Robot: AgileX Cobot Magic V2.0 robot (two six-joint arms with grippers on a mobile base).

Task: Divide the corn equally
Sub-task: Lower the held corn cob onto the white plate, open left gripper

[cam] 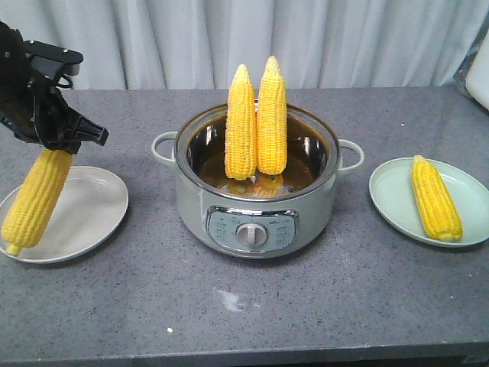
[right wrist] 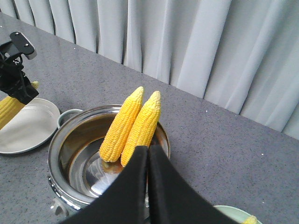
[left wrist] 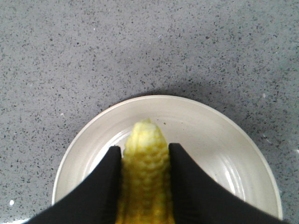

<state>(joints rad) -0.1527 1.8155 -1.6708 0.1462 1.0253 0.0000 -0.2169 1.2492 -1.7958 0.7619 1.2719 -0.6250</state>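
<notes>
Exterior front-facing: clamped cob (cam: pixel 34 200) in left gripper (left wrist: pixel 145 154), tilted over white plate (cam: pixel 92 206) left of pot (cam: pixel 256 229). Saw right gripper (right wrist: pixel 148 151) closed, empty; two cobs (cam: pixel 241 126) upright in pot, another cob (cam: pixel 435 199) on green plate (cam: pixel 397 199) right of pot.

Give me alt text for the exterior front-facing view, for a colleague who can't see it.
The left gripper holds a corn cob tilted over the white plate. In the open pot at centre two more cobs stand upright, and a fourth cob lies on the green plate on the right.
</notes>
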